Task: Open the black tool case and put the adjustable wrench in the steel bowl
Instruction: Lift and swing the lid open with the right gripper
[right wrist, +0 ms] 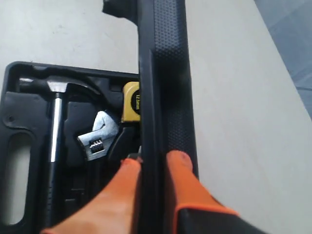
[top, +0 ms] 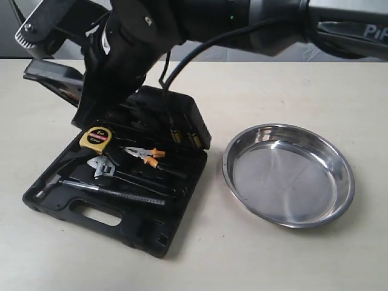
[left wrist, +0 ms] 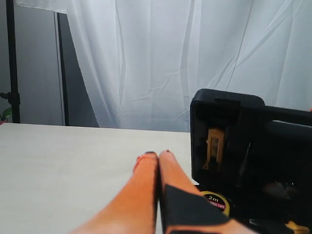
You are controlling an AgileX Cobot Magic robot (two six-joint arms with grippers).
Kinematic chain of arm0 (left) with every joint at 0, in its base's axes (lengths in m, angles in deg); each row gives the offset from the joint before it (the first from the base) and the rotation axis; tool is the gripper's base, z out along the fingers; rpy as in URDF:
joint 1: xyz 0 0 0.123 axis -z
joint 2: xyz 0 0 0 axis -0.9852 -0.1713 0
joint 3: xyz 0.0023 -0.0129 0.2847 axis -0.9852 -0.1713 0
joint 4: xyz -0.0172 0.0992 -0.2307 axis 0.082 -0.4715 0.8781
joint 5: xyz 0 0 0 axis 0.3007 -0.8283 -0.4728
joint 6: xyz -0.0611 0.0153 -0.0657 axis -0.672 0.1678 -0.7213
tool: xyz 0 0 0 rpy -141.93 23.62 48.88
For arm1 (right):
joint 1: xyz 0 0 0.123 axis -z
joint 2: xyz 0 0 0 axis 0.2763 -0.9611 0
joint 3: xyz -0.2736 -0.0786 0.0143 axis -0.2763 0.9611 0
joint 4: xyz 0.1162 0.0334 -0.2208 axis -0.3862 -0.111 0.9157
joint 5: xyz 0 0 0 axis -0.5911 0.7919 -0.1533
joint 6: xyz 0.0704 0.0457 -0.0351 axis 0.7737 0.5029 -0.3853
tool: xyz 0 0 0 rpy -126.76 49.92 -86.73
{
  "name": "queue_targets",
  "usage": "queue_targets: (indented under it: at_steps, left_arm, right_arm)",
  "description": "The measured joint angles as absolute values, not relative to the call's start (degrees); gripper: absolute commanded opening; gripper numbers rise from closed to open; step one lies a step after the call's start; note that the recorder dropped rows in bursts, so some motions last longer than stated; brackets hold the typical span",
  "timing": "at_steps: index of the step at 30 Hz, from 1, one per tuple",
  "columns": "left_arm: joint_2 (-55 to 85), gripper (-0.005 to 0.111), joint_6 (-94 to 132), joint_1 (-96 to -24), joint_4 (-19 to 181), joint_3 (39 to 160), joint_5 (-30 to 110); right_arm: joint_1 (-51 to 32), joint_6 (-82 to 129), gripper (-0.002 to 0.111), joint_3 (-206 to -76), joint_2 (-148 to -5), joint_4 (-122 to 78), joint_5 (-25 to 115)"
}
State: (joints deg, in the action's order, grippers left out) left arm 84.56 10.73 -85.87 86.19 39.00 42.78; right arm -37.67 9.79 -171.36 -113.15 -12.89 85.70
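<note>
On my left, the left jaws are pressed together with nothing between them, their orange fingers (left wrist: 146, 170) hanging over bare table (left wrist: 58, 161). The raised lid (left wrist: 243, 141) of the black tool case (top: 151, 239) stands just to one side of those tips, not touching them. The case lies open. The right jaws, reaching across from the other side, are clamped on the lid's free edge, with one orange finger (right wrist: 122, 185) on the inner face and the other on the pebbled outer face. Just ahead of that inner fingertip, the adjustable wrench (top: 118, 173) lies in its recess in the base, clear of both pairs of jaws. Its silver head points toward the yellow tape measure (top: 97, 138). The hammer (right wrist: 56, 126) lies beside the wrench on the side away from the jaws, and the orange-handled pliers (top: 145, 154) are close by in the same tray. Farthest right, well apart from both pairs of jaws, the steel bowl (top: 285, 176) sits upright on the table.
</note>
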Motion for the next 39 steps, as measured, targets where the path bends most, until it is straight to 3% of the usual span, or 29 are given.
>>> queue_targets:
  at_steps: [16,32,39]
  left_arm:
    - [84.56,0.0,10.73,-85.87,86.19,39.0,42.78]
    - [84.56,0.0,10.73,-85.87,86.19,39.0,42.78]
    - [84.56,0.0,10.73,-85.87,86.19,39.0,42.78]
  right_arm:
    - [-22.09,11.43,-0.001,-172.87,-114.51,-14.18,80.87]
    - [-19.64,8.44,-0.001,-174.62,-121.92,-18.14,72.52]
    - [-19.64,8.33,-0.001,-173.25,-125.94,-20.69,80.19]
